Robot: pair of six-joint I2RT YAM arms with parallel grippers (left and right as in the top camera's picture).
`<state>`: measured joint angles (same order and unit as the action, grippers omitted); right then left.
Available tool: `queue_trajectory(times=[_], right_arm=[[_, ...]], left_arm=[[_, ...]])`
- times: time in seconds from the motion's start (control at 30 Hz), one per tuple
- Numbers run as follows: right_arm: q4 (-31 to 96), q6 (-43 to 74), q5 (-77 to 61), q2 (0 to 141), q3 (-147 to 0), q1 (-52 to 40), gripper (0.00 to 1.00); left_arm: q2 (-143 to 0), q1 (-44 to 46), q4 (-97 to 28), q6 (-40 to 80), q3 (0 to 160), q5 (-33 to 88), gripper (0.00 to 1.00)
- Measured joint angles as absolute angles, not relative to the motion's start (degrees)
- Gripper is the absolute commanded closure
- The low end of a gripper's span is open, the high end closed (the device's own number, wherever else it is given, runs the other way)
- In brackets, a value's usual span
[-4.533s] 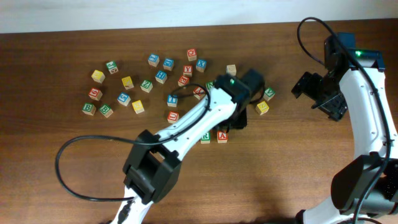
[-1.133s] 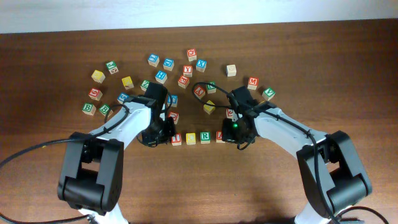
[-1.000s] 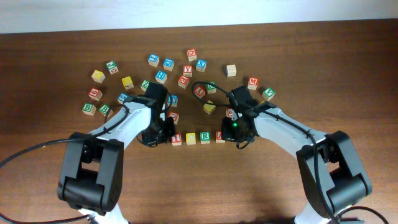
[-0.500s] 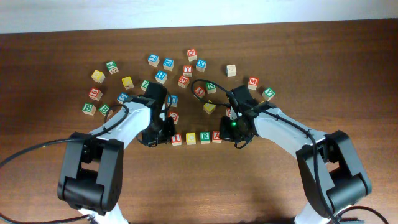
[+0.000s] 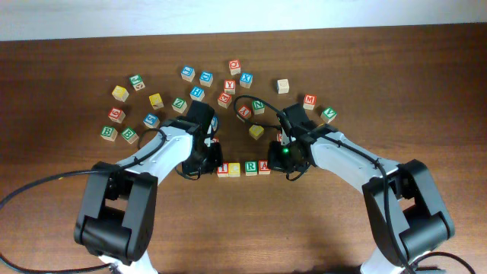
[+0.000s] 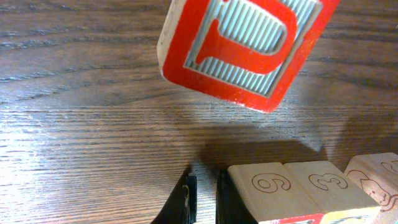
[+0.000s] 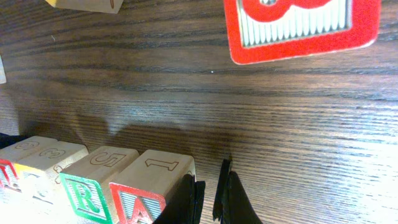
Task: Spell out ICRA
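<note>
Four blocks stand in a row on the wooden table: a red one [image 5: 223,169], a yellow one [image 5: 235,168], green R [image 5: 250,167] and red A [image 5: 263,166]. My left gripper [image 5: 204,162] is at the row's left end, shut and holding nothing. In the left wrist view its right finger [image 6: 229,200] touches the end block, which has a 6 on top [image 6: 273,186]. My right gripper [image 5: 281,158] is at the right end, shut and holding nothing. Its left finger [image 7: 189,198] rests against the A block [image 7: 146,186], beside the R block [image 7: 93,177].
Several loose letter blocks lie scattered behind the row, from the far left [image 5: 109,133] to the right [image 5: 329,114]. A yellow block [image 5: 256,132] sits just behind the row. A red block [image 6: 249,43] lies ahead of the left gripper, another [image 7: 301,25] ahead of the right.
The left gripper slid right and pushed the end block against the yellow one. The right gripper pushed the A block left against the R. The row's outer gaps have closed.
</note>
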<state>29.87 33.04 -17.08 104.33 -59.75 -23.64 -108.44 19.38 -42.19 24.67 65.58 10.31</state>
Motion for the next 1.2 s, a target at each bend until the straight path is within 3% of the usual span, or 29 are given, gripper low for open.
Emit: queue_trajectory(times=[1.2], right_arm=[[29.74, 33.01, -15.77, 104.33, -59.70, -27.44, 0.96]], left_arm=[[-108.44, 19.33, -42.22, 23.14, 65.39, 12.71, 0.96]])
